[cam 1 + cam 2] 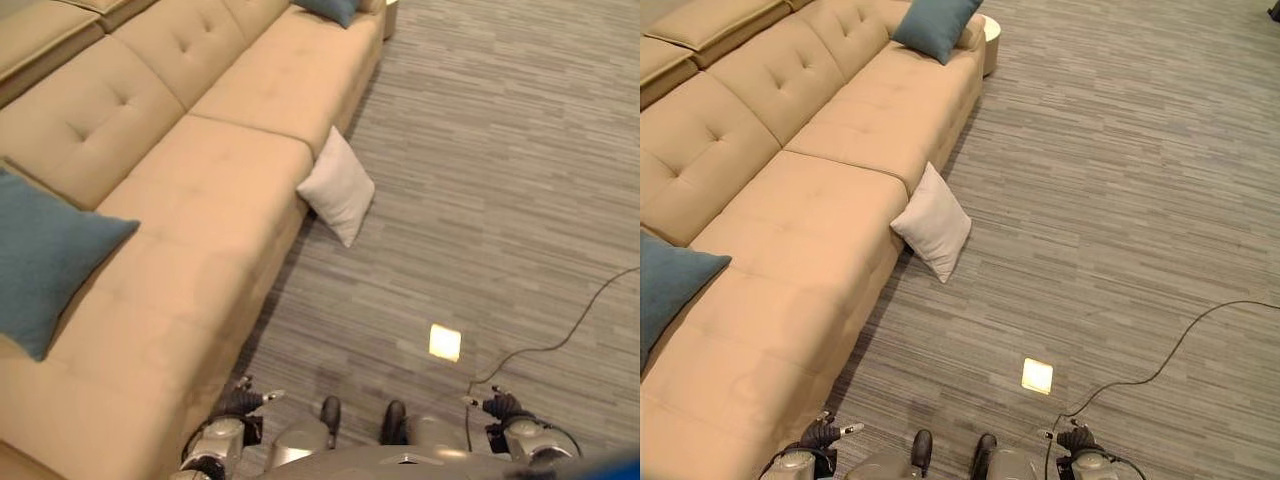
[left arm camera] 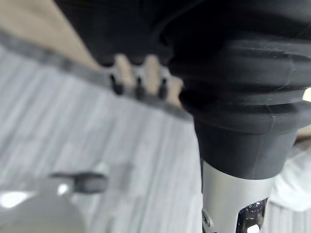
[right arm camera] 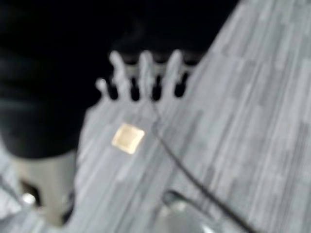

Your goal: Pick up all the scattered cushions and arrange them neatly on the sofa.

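One pale grey square fabric cushion (image 1: 338,186) stands on a corner on the floor, tilted so its upper edge leans against the front of the long tan upholstered sofa (image 1: 200,200), its lowest corner pointing down onto the grey striped carpet (image 1: 480,150). Two teal fabric cushions are on the sofa: one (image 1: 45,260) lies near the robot against the tufted backrest, the other (image 1: 935,25) rests at the far end. No writing can be read on any cushion. A small bright square floor plate (image 1: 445,342) sits in the carpet, well apart from the grey cushion. The left hand (image 2: 141,77) hangs beside the sofa's base, fingers straight and holding nothing; the right hand (image 3: 146,73) hangs over the carpet, fingers likewise straight and empty.
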### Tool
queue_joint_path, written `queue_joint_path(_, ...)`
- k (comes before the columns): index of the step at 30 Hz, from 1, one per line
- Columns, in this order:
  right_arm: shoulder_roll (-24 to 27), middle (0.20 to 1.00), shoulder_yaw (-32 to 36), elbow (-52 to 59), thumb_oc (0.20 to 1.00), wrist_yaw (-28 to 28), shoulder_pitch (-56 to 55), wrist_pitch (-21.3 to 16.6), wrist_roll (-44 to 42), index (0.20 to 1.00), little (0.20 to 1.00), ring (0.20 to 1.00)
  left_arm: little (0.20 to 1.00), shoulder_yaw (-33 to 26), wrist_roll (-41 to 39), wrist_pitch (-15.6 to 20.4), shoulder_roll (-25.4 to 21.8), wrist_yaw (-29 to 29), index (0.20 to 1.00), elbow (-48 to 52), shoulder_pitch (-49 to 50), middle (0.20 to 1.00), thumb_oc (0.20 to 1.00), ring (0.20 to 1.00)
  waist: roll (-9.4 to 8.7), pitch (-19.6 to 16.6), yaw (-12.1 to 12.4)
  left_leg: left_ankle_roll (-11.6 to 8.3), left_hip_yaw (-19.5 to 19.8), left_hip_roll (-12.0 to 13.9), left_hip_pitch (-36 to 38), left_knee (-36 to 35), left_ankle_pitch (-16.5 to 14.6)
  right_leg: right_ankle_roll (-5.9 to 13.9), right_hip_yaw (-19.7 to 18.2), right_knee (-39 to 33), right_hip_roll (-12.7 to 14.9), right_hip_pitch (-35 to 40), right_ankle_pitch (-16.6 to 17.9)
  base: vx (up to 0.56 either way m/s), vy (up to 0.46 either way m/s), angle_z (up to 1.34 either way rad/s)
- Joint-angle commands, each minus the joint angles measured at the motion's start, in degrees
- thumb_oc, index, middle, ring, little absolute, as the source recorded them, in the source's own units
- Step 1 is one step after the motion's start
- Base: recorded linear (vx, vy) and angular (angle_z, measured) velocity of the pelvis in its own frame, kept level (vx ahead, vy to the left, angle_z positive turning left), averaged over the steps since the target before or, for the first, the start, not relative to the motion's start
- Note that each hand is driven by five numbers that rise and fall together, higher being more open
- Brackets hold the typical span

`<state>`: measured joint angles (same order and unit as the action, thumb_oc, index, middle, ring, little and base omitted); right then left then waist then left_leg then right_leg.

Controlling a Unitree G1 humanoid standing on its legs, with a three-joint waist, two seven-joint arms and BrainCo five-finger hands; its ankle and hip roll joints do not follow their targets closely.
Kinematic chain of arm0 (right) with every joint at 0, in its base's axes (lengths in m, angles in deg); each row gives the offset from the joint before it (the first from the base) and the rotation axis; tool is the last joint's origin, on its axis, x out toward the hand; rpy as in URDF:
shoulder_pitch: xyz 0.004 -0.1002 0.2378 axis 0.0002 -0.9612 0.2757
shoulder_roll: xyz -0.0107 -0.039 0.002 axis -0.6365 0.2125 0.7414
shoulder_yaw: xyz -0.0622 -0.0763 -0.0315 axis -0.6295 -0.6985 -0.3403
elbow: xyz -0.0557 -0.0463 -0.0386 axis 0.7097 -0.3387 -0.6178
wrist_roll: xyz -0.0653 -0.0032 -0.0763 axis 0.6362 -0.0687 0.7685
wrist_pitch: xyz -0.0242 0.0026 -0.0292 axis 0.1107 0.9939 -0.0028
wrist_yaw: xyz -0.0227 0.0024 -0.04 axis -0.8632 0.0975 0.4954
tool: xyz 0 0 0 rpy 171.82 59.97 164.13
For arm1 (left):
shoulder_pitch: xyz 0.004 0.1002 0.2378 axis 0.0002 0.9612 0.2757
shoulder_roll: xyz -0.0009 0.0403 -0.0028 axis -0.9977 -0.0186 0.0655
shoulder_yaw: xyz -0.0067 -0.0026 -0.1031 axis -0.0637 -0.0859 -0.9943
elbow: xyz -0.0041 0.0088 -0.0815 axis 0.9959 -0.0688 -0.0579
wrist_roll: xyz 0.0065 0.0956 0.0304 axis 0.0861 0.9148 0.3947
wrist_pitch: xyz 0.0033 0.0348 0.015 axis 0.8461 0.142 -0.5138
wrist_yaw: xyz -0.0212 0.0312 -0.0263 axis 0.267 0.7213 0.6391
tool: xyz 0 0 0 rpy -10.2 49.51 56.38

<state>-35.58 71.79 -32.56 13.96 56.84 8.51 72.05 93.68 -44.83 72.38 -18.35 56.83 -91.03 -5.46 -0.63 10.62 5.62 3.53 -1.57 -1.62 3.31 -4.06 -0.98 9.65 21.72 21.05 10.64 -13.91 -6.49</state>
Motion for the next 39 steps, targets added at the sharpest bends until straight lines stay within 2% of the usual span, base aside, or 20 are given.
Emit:
queue_joint_path(1,0.9,1.0,-0.9,1.0,1.0,0.5,-0.4,-0.3,0.1,1.0,1.0,1.0,1.0,-1.2,0.5,1.3,-1.2,-0.7,1.0,-0.1,-1.1,1.0,1.0,1.0,-1.64,0.0,-0.1,-3.48,3.1,-0.5,2.8,3.9,-5.2,0.56,0.7,-16.7,-1.7,4.5,12.7,0.26,-0.065,-0.48)
queue_joint_path(4,0.8,1.0,-1.0,1.0,1.0,0.6,-0.1,-0.1,-0.1,1.0,1.0,1.0,1.0,-1.6,0.0,1.5,-1.4,-0.3,1.0,-0.2,-1.0,1.0,1.0,1.0,-1.86,-0.3,-1.2,-3.99,4.6,-0.4,4.5,3.9,-6.2,0.8,-2.3,-19.7,-3.0,3.8,13.8,0.26,-0.049,-0.13)
queue_joint_path(7,0.8,1.0,-0.5,0.9,1.0,0.2,-1.2,-0.5,-1.3,1.0,1.0,1.0,1.0,-1.8,-0.4,1.5,-0.4,-0.2,1.0,-1.1,-0.4,1.0,1.0,1.0,-1.25,-2.0,-2.3,-4.96,5.8,0.6,6.1,6.3,-6.2,-0.68,-3.8,-20.4,-4.8,5.0,13.3,0.36,-0.074,0.23)
queue_joint_path(9,0.9,1.0,0.1,1.2,1.0,0.7,-1.5,-0.9,-2.6,1.0,1.0,1.0,1.0,-1.1,-1.1,1.2,-0.1,-0.2,1.0,-0.9,-0.4,1.0,1.0,1.0,-1.14,-1.7,-2.0,-7.85,5.4,1.4,3.5,14.0,-1.6,-1.72,-2.3,-21.0,-5.1,7.0,12.7,0.24,-0.15,-0.08)
queue_joint_path(10,1.3,1.0,0.1,1.2,1.0,0.9,-1.4,-1.0,-3.0,1.0,1.0,1.0,1.0,-0.5,-1.3,1.2,0.0,-0.2,1.0,-0.4,-1.0,1.0,1.0,1.0,-1.67,-0.7,-1.6,-9.07,4.1,2.4,-0.3,21.3,0.0,-2.16,-1.5,-21.6,-4.8,8.6,12.3,0.11,-0.215,0.14)
queue_joint_path(11,1.6,1.0,-0.2,1.2,1.0,1.2,-1.3,-1.2,-3.4,1.0,1.0,1.0,1.0,-0.1,-1.5,1.3,0.1,-0.4,1.0,0.1,-1.6,1.0,1.0,1.0,-2.9,0.4,-0.8,-8.87,4.0,1.9,-3.9,25.7,0.9,-2.91,-1.0,-22.3,-4.3,9.8,11.7,0.05,-0.161,0.4)
queue_joint_path(12,1.6,1.0,-0.2,1.1,1.0,1.2,-1.2,-1.2,-3.4,1.0,1.0,1.0,1.0,-0.1,-1.5,1.3,0.0,-0.4,1.0,0.1,-1.6,1.0,1.0,1.0,-2.83,0.4,-0.8,-8.89,4.1,2.0,-4.2,26.3,0.6,-2.94,-0.9,-22.3,-4.4,9.8,11.8,0.2,-0.242,0.41)
queue_joint_path(13,2.0,1.0,-0.2,0.9,1.0,1.6,-0.9,-1.1,-4.1,1.0,1.0,1.0,1.0,0.3,-2.5,1.4,0.1,-0.2,1.0,0.2,-2.5,1.0,1.0,1.0,-3.74,2.0,1.1,-7.63,3.5,0.8,-10.4,29.3,-1.1,-3.69,-0.6,-24.2,-5.0,13.2,9.9,0.18,-0.152,0.3)
queue_joint_path(16,2.2,1.0,0.1,0.7,1.0,1.7,-0.7,-1.1,-4.4,1.0,1.0,1.0,1.0,0.5,-2.3,1.4,0.3,-0.2,1.0,0.4,-2.6,1.0,1.0,1.0,-4.53,1.9,1.6,-6.7,2.6,-0.4,-13.3,23.8,-2.6,-2.94,-0.3,-25.5,-4.9,14.5,9.4,0.28,-0.095,0.26)
queue_joint_path(17,2.3,1.0,0.0,0.8,1.0,1.6,-0.8,-1.2,-4.1,1.0,1.0,1.0,1.0,0.5,-1.5,1.4,0.4,-0.4,1.0,0.6,-2.2,1.0,1.0,1.0,-4.13,1.6,2.1,-6.56,1.4,-0.5,-15.0,16.7,-0.5,-2.58,-0.3,-26.0,-5.9,15.6,8.5,0.29,-0.017,0.25)
queue_joint_path(20,2.2,1.0,-0.3,0.8,1.0,1.6,-1.0,-1.2,-3.9,1.0,1.0,1.0,1.0,0.4,-1.2,1.4,0.5,-0.4,1.0,0.4,-1.9,1.0,1.0,1.0,-3.58,1.3,2.5,-6.72,0.9,-0.4,-15.3,11.6,2.9,-2.44,-0.4,-26.0,-6.9,16.2,7.6,0.25,0.015,0.12)
queue_joint_path(21,2.1,1.0,-0.5,0.5,1.0,1.4,-1.0,-1.1,-3.7,1.0,1.0,1.0,1.0,-0.1,-0.5,1.3,0.5,-0.5,1.0,0.2,-1.4,1.0,1.0,1.0,-2.86,1.1,3.3,-7.55,-0.9,0.2,-17.4,7.0,7.9,-2.4,-1.0,-26.0,-8.4,18.1,6.1,0.33,0.023,-0.08)
queue_joint_path(22,2.1,1.0,-0.5,0.4,1.0,1.4,-1.2,-1.1,-3.4,1.0,1.0,1.0,1.0,-0.5,-0.4,1.2,0.5,-0.6,1.0,-0.2,-1.2,1.0,1.0,1.0,-2.85,0.8,3.7,-7.81,-1.6,0.3,-18.2,6.5,8.9,-2.26,-0.8,-26.0,-8.7,18.7,5.6,0.43,0.036,-0.12)
queue_joint_path(25,1.0,1.0,-1.8,0.9,1.0,1.1,-0.5,-0.8,-0.9,1.0,1.0,1.0,1.0,-2.6,-1.2,1.0,0.4,-0.6,1.0,-1.7,0.6,1.0,1.0,1.0,-4.38,-0.5,5.4,-5.78,0.5,-1.3,-14.3,7.4,5.2,-1.38,-1.2,-23.4,-7.3,21.0,3.8,0.42,0.09,-0.12)
queue_joint_path(28,0.7,1.0,-1.7,1.1,1.0,0.7,-0.4,-0.9,-0.7,1.0,1.0,1.0,1.0,-2.9,-1.5,0.9,0.2,-0.7,1.0,-2.0,0.9,1.0,1.0,1.0,-4.69,-1.0,5.9,-5.1,0.0,-1.5,-13.7,8.0,4.0,-0.63,-0.9,-19.6,-6.2,20.9,3.3,0.24,0.114,-0.31)
queue_joint_path(30,0.7,1.0,-1.9,1.8,1.0,0.6,0.7,-0.8,-0.2,1.0,1.0,1.0,1.0,-2.5,-2.1,0.8,-0.5,-0.8,1.0,-0.9,0.5,1.0,1.0,1.0,-4.43,0.2,6.1,-2.58,-0.1,-2.6,-9.9,8.7,1.3,2.13,-1.7,-5.9,-1.9,16.2,9.6,0.26,0.204,-0.11)
queue_joint_path(33,0.4,1.0,-1.9,2.4,1.0,0.5,1.2,-0.9,-0.6,1.0,1.0,1.0,1.0,-1.9,-1.7,0.9,-1.1,-0.7,1.0,-0.6,-0.2,1.0,1.0,1.0,-2.7,0.9,4.3,-1.59,1.5,-1.7,-6.7,8.0,0.0,1.26,-3.0,2.6,-1.6,10.5,10.3,0.25,0.123,0.09)
queue_joint_path(35,0.1,1.0,-1.6,2.5,1.0,0.4,1.0,-0.9,-1.0,1.0,1.0,1.0,1.0,-1.9,-1.9,1.1,-1.4,-0.3,1.0,-0.4,-0.4,1.0,1.0,1.0,-2.35,0.8,3.6,-1.87,2.2,-1.4,-4.1,6.6,-0.8,0.55,-1.4,0.0,-0.5,8.7,10.1,0.28,0.012,0.39)
queue_joint_path(37,0.1,1.0,-1.5,2.3,1.0,0.4,1.0,-0.9,-1.0,1.0,1.0,1.0,1.0,-2.1,-1.6,1.2,-1.8,-0.1,1.0,-0.4,-1.1,1.0,1.0,1.0,-2.52,0.8,3.2,-2.74,2.6,-1.0,-2.5,5.7,-1.7,0.2,0.9,-7.7,0.6,8.6,10.1,0.27,-0.106,0.05)
queue_joint_path(39,0.1,1.0,-1.4,2.5,1.0,0.4,1.0,-0.8,-1.2,1.0,1.0,1.0,1.0,-2.2,-1.2,1.1,-2.1,-0.2,1.0,-0.4,-1.2,1.0,1.0,1.0,-3.14,0.8,2.7,-3.6,3.0,-1.0,-1.7,5.8,-2.6,0.78,0.7,-15.3,0.9,7.7,11.6,0.3,-0.159,0.19)
